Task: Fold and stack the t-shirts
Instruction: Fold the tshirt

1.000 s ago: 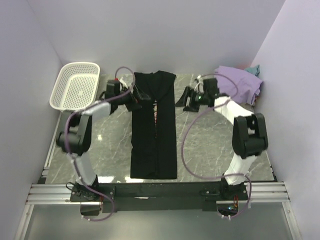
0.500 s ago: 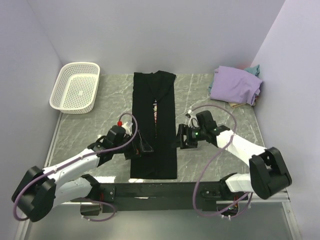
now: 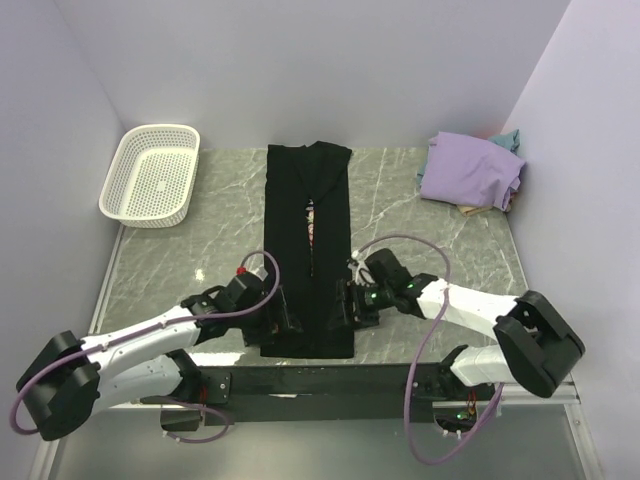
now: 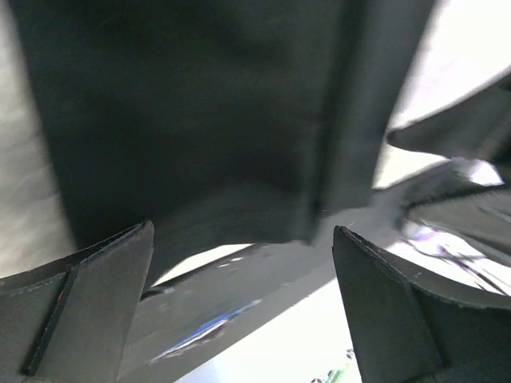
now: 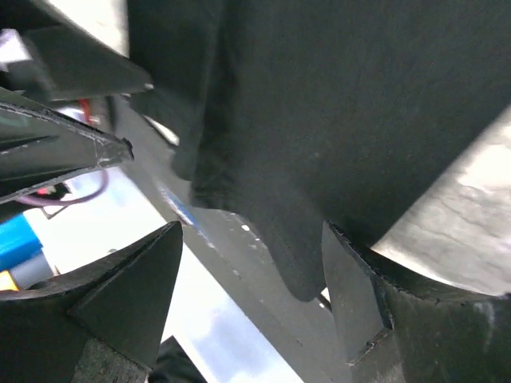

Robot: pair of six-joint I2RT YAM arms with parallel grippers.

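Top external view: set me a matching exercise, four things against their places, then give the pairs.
Things:
1. white basket
2. lavender t-shirt
3. black t-shirt
4. right hand

Places:
A. middle of the table, laid out as a long strip
B. far left corner
C. beside the black shirt's near right corner
D. far right corner

Pairs: 1-B, 2-D, 3-A, 4-C

At least 4 shirts: 1 black shirt, 1 lavender shirt, 1 teal shirt and 1 tan shirt mostly hidden behind it. 1 basket. 2 arms: 1 left gripper, 1 right gripper.
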